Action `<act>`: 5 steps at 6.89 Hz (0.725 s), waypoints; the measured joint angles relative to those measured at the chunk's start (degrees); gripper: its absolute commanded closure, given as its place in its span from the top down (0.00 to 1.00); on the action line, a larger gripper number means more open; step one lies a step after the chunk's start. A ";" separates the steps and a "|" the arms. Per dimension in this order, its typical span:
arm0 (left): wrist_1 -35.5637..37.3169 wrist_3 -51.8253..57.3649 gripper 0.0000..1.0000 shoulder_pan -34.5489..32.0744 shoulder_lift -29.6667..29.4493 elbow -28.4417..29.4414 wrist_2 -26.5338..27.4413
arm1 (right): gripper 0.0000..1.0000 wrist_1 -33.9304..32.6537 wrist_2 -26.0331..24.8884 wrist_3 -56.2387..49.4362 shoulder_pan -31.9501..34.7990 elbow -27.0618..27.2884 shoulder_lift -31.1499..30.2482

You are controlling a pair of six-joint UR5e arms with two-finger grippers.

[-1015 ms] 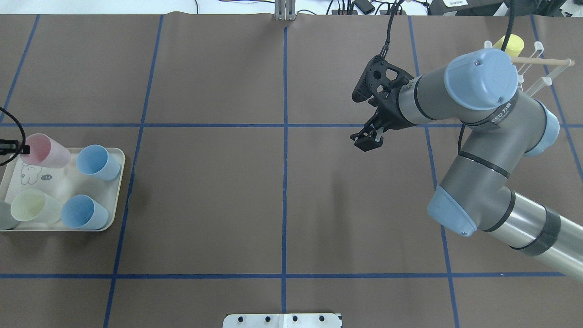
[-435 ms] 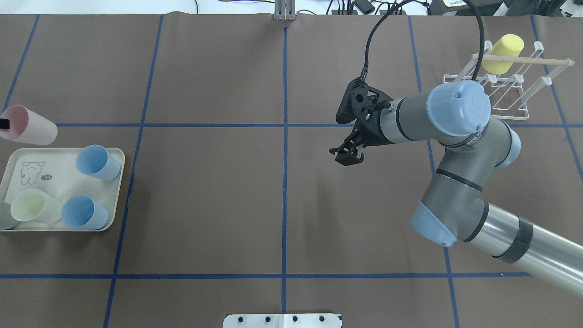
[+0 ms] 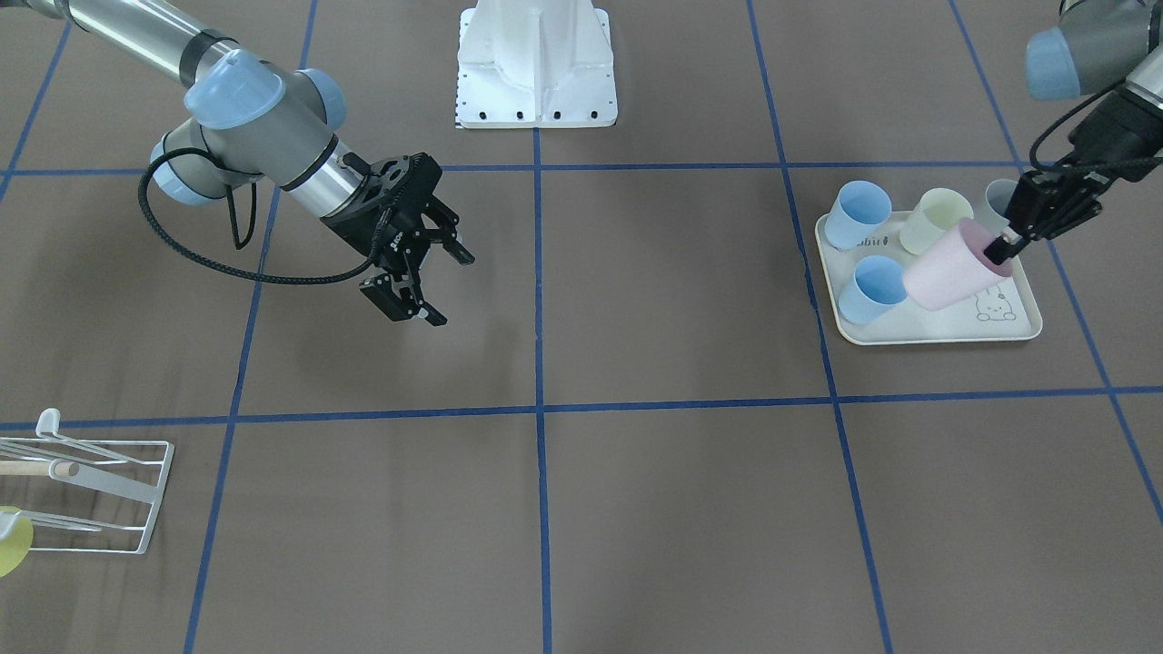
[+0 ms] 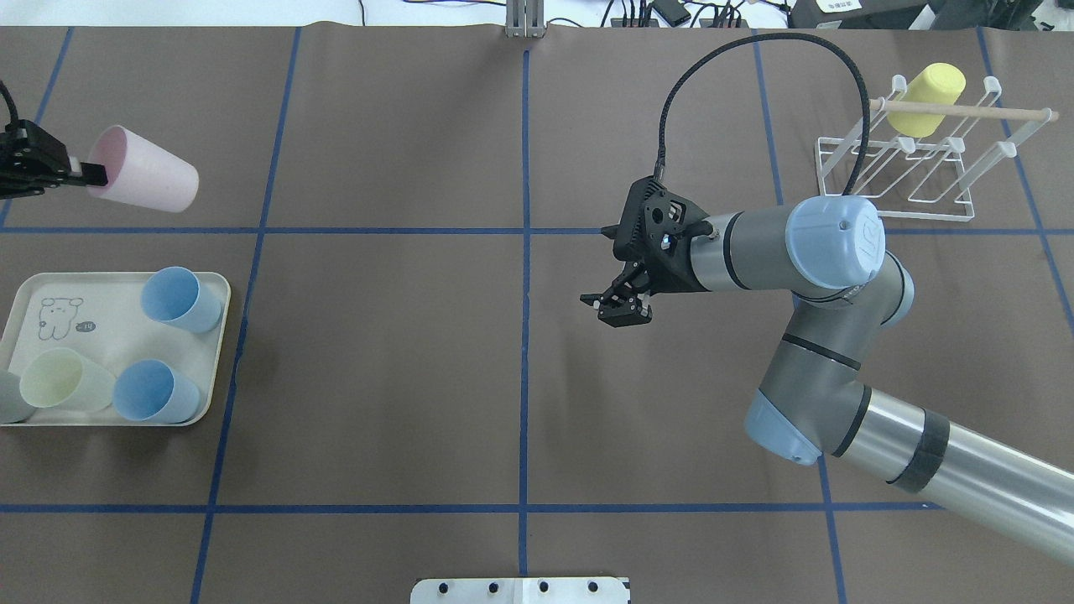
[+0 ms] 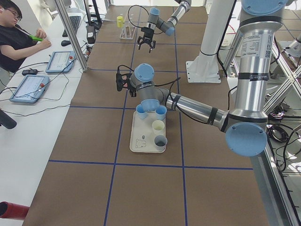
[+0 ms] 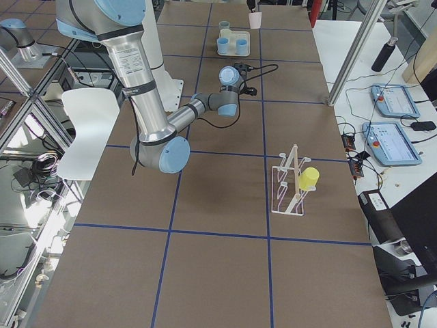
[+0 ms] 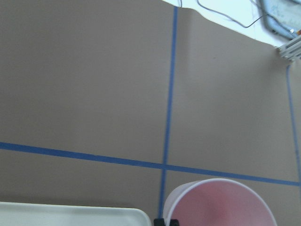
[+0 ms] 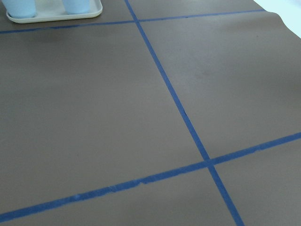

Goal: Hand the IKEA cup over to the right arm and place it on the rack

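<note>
The IKEA cup, pale pink, hangs tilted in the air at the far left, beyond the tray. My left gripper is shut on its rim. From the front the cup hangs over the tray with the left gripper on its lip. The left wrist view catches only the cup's rim. The right arm's gripper stands open and empty just right of the table's centre line, also visible from the front. The white wire rack stands at the far right with a yellow cup on it.
The cream tray at the left holds two blue cups, a pale green cup and a grey cup. The robot's white base plate sits at the near edge. Blue tape lines cross the brown table.
The left gripper has lifted the pink cup off the tray and carried it away from the robot and rightward. The right arm has swung left toward the centre, its gripper still open.
</note>
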 measured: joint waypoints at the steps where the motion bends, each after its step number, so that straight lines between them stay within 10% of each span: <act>1: -4.33 -9.01 0.00 4.06 -2.83 -0.05 0.86 | 0.99 3.13 -0.16 2.56 -1.05 -0.19 0.10; 5: -7.76 -24.69 0.00 21.20 -13.19 0.17 10.51 | 0.99 9.35 -2.80 9.98 -4.10 0.07 0.27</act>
